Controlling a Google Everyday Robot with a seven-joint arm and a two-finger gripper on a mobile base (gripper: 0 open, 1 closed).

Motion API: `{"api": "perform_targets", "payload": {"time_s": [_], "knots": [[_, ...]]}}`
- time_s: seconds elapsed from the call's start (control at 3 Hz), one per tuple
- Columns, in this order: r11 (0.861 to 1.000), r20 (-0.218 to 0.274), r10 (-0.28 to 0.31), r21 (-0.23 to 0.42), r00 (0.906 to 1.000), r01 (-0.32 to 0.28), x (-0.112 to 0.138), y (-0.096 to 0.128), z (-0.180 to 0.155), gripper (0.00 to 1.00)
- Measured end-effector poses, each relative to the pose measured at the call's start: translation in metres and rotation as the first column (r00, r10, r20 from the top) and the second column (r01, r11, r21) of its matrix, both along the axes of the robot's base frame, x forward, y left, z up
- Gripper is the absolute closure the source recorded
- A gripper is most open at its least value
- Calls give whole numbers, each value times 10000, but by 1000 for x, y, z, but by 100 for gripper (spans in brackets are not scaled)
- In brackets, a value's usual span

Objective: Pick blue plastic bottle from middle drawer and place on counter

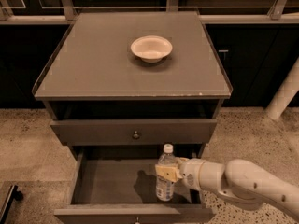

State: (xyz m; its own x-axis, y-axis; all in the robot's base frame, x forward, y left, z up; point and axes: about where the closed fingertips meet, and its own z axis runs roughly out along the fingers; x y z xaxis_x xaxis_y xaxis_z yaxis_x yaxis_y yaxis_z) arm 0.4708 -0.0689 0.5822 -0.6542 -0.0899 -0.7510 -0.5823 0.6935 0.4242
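The blue plastic bottle is held upright in the open middle drawer, its white cap just below the upper drawer front. My gripper comes in from the right on a white arm and is shut on the bottle around its middle. The bottle's base is well clear of the drawer floor, with its shadow to the left. The counter is the flat grey cabinet top above.
A white bowl sits on the counter, back of centre. The upper drawer front with its knob is shut and is behind the bottle's cap. A white post stands at the right. Speckled floor surrounds the cabinet.
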Motion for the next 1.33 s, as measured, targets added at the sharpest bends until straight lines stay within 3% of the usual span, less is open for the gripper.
{"api": "perform_targets", "payload": {"time_s": [0.33,0.67,1.33], "knots": [[9996,633,-222,192,9977,211,-27,-32,69,100],[9995,1216,-163,-260,9924,196,-35,-58,156,100],[9987,1292,-46,-501,9916,112,-26,-55,165,100]]}}
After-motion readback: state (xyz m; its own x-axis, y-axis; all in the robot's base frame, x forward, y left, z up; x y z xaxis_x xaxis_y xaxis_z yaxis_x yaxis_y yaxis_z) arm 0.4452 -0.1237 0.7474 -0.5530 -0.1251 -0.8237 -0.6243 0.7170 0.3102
